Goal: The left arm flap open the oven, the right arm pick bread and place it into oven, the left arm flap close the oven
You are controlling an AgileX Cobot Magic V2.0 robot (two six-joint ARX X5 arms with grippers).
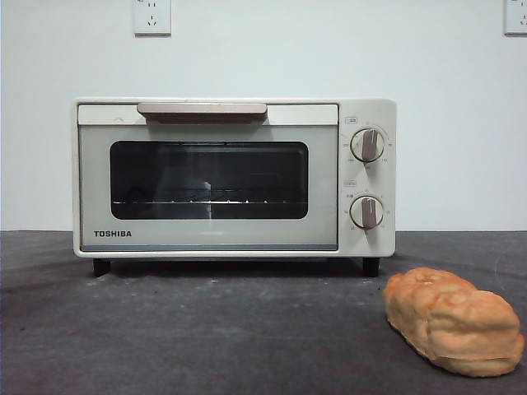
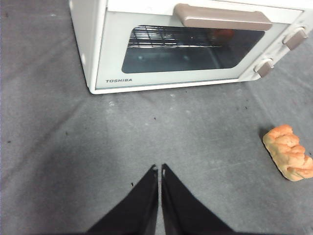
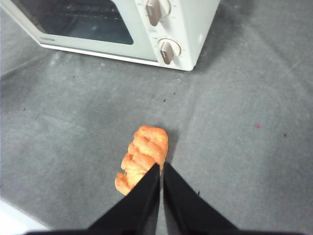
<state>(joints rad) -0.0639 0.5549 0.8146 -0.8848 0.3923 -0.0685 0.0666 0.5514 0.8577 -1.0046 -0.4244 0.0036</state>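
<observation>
Your oven (image 1: 235, 177) sits square on the dark grey table (image 1: 206, 329), door shut, its beige bar handle (image 1: 202, 110) across the top edge of the dark glass and the wire rack (image 1: 206, 200) visible behind it. Two beige knobs (image 1: 367, 145) are stacked on the panel at the bread's side, and the TOSHIBA name sits at the door's lower corner on the far side from them.

The bread (image 1: 453, 321) lies on the table in front of the oven and off toward the knob side, clear of the door and well apart from the casing — nothing stands between loaf and oven but bare tabletop. Two wall sockets (image 1: 151, 16) hang on the white wall behind.

Your right gripper (image 3: 161, 167) hovers well above the loaf, jaws pressed together and grasping nothing; in the right wrist view its tips overlap the near end of the bread. The loaf's long axis runs roughly front to back, slightly angled, one end toward the oven's knob corner and the other toward the table's front edge.

Your left gripper (image 2: 159, 169) hangs above open table in front of the door, jaws likewise clenched and empty — the bread lies well off to its side, the handle ahead and apart from it.
</observation>
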